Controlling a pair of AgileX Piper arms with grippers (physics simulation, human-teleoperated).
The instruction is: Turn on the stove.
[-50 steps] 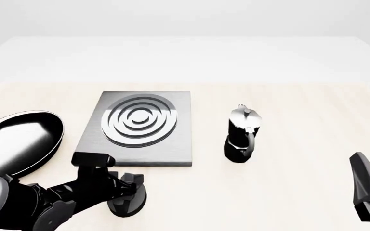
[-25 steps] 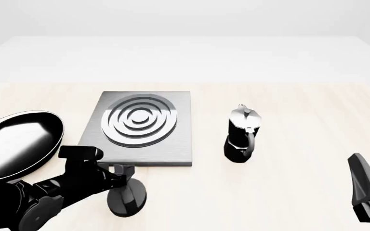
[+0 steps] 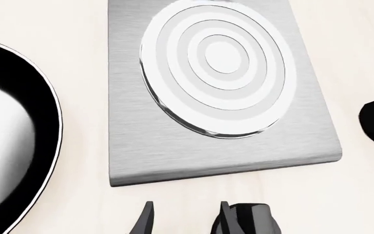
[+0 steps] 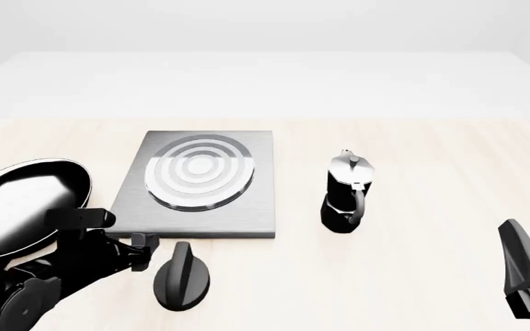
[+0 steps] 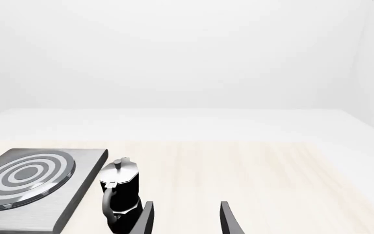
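Observation:
The stove is a grey metal slab left of centre, and its round burner shows pale, bright rings. Its black oval knob lies on the table just in front of the slab, ridge up. My left gripper is open and empty, just left of the knob and apart from it. In the left wrist view the gripper has nothing between its fingers, the knob lies just outside one finger, and the stove lies ahead. My right gripper is open and empty at the front right; it also shows in the right wrist view.
A glossy black frying pan lies left of the stove, close to my left arm. A black-and-silver moka pot stands right of the stove, and shows in the right wrist view. The table's far edge runs behind the stove.
My left gripper has let go of the knob and drawn back to the left. The knob now stands uncovered with its ridge turned. The burner rings have gone from dark grey to pale.

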